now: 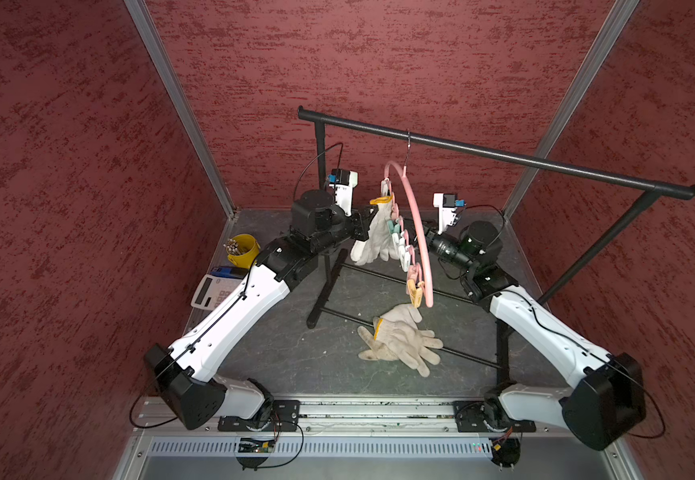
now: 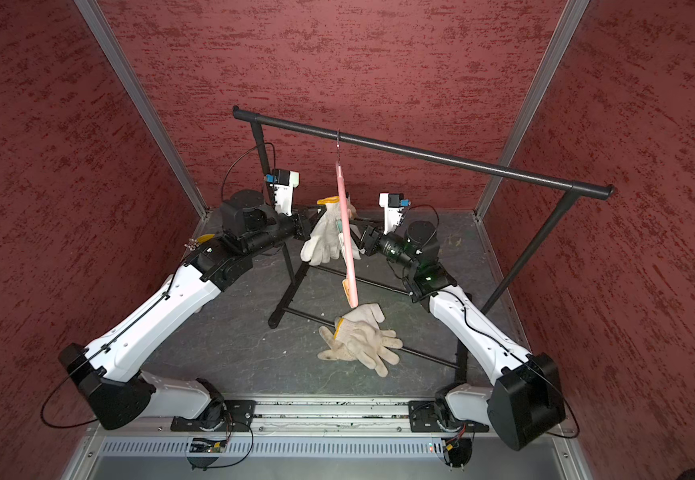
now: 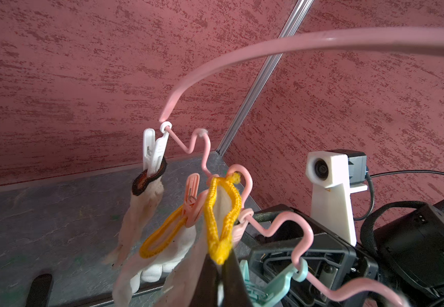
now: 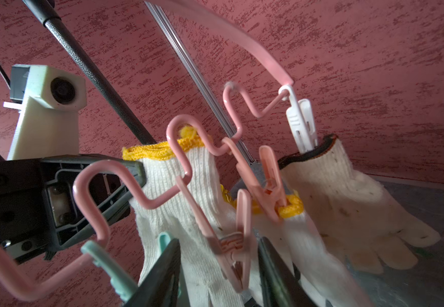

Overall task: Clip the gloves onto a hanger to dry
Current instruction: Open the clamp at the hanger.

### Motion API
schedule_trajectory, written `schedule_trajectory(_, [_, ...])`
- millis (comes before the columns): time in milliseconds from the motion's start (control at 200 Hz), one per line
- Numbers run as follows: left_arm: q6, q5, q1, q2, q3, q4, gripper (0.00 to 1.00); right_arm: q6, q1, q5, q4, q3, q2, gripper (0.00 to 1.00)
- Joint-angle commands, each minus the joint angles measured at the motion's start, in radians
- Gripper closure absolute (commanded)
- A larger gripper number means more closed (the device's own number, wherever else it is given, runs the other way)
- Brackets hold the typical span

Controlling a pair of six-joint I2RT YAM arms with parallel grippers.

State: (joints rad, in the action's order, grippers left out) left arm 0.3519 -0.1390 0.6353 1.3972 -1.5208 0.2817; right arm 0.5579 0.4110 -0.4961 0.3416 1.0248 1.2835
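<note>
Gloves point(image 1: 399, 340) on grey tabletop point(image 1: 279, 361), mottled red walls point(image 1: 67, 166)

Black rack point(image 1: 499, 156) stands on grey worktop point(image 1: 279, 361), top rail slanting from back-left toward right edge. Its floor bars point(image 1: 327, 286) cross worktop's middle. Yellow cup point(image 1: 246, 251) holding sticks point(image 1: 231, 245) sits by left edge, near back-left corner. Just in front of cup, small blue-black box point(image 1: 229, 272), then white calculator point(image 1: 212, 293), close together. Red textured walls point(image 1: 67, 166) on three sides. Aluminium posts point(image 1: 179, 104) at back corners.
</note>
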Motion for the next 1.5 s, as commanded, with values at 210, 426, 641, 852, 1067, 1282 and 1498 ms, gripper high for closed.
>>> schedule_trajectory(210, [0.007,0.021,0.025,0.046,-0.077,0.023,1.0,-0.032,-0.045,-0.04,0.024,-0.038,-0.072,0.53])
schedule_trajectory(426, [0.007,0.019,0.033,0.061,-0.09,0.027,1.0,-0.044,-0.079,-0.066,0.007,-0.052,-0.101,0.53])
schedule_trajectory(641, [0.004,0.019,0.043,0.073,-0.109,0.038,1.0,-0.037,-0.087,-0.098,0.014,-0.053,-0.101,0.53])
schedule_trajectory(852, [0.004,0.024,0.045,0.074,-0.108,0.04,1.0,-0.007,-0.089,-0.151,0.031,-0.055,-0.079,0.53])
schedule_trajectory(1067, [0.003,0.026,0.047,0.073,-0.108,0.04,1.0,0.034,-0.085,-0.168,0.052,-0.061,-0.056,0.53])
schedule_trajectory(1282, [0.001,0.027,0.049,0.069,-0.102,0.039,1.0,0.045,-0.075,-0.145,0.063,-0.049,-0.036,0.53])
schedule_trajectory(1498, [0.002,0.028,0.049,0.064,-0.099,0.038,1.0,0.037,-0.074,-0.116,0.062,-0.038,-0.016,0.52])
